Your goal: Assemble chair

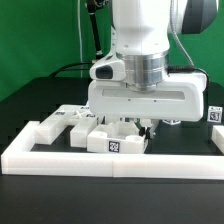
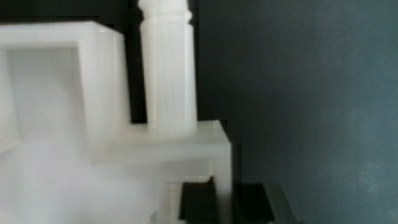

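Note:
Several white tagged chair parts lie on the black table. In the exterior view a block and flat pieces sit just behind the front rail, at the view's left. My gripper is lowered among them, close to the block's right side. The wrist view shows a turned white rod rising from a white block, beside a white frame part. My gripper sits at that block's edge. Its dark fingers stand almost together with only a thin pale line between them. That line is the white block's thin side wall, held between them.
A long low white border rail runs along the front and up the exterior view's left side. A tagged white piece stands at the far right. Black cables hang behind the arm against the green backdrop.

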`<move>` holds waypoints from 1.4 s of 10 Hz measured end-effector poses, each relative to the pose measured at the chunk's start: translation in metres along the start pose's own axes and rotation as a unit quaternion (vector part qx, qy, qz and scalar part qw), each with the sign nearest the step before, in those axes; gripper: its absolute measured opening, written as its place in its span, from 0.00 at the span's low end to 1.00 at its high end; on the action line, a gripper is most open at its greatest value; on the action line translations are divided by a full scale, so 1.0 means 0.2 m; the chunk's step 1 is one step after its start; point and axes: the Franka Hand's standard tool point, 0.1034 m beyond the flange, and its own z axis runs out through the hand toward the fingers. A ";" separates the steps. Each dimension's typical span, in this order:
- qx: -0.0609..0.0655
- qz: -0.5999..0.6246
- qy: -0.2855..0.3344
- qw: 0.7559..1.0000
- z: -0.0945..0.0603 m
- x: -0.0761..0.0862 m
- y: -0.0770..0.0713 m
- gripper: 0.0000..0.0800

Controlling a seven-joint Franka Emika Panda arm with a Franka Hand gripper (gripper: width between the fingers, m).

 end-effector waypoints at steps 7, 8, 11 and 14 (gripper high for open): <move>0.003 -0.044 -0.003 0.999 0.00 -0.02 -0.10 0.04; 0.004 -0.059 -0.003 0.998 0.00 -0.03 -0.17 0.04; 0.009 -0.085 0.005 0.996 0.02 0.01 -0.33 0.04; 0.011 -0.095 0.006 0.995 -0.01 0.07 -0.47 0.04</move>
